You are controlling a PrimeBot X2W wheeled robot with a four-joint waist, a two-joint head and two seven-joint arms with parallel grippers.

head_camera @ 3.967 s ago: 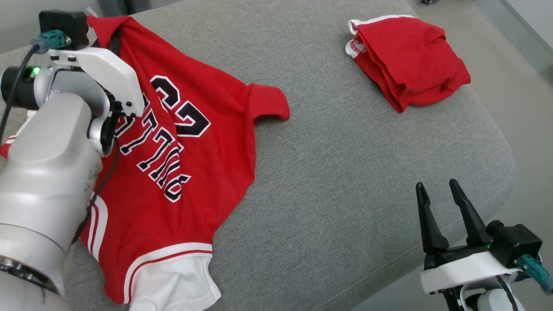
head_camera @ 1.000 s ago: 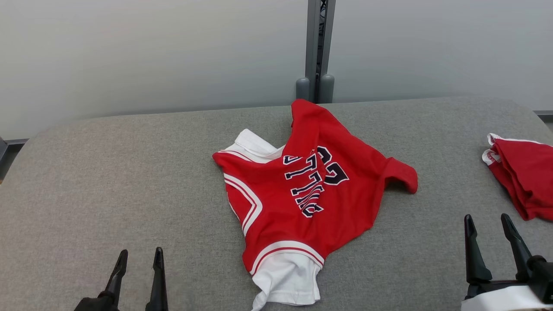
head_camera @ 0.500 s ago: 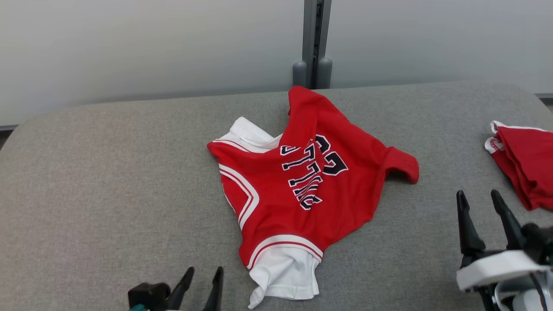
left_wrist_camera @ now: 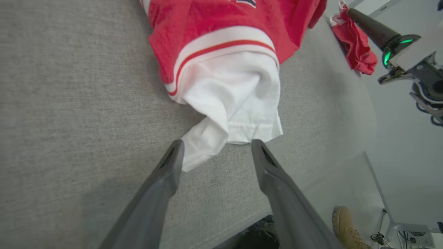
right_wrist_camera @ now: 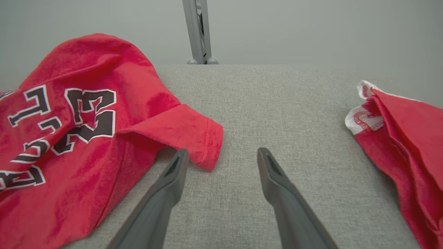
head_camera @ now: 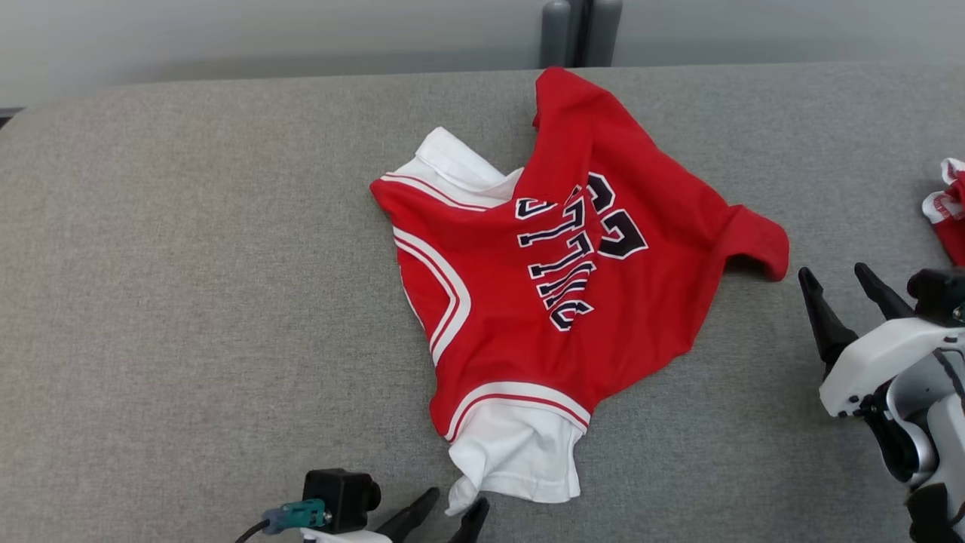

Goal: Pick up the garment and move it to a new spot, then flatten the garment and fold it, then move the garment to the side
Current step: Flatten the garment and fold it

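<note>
The garment (head_camera: 558, 279), a red jersey with black-and-white lettering and a white sleeve, lies crumpled in the middle of the grey cushion (head_camera: 188, 302). My left gripper (head_camera: 452, 514) stands open at the bottom edge, its tips just short of the white sleeve (left_wrist_camera: 235, 103); in the left wrist view the left gripper (left_wrist_camera: 216, 147) has the sleeve's hem right at its fingertips. Over on the right, my right gripper (head_camera: 837, 283) is open, close beside the jersey's red corner (right_wrist_camera: 193, 138). The right wrist view puts that corner by the left finger of the right gripper (right_wrist_camera: 221, 155), with nothing held.
A second red garment (right_wrist_camera: 405, 138), folded, lies at the cushion's right end (head_camera: 951, 219). A grey post (head_camera: 580, 30) stands behind the cushion against a pale wall. The cushion's front edge drops to the floor, where a person's tan shoe (left_wrist_camera: 347, 228) shows.
The head camera has tilted down and closer. My left gripper has moved right, up to the white sleeve. My right gripper has come down toward the jersey's red corner. The left has opened; the right stays open.
</note>
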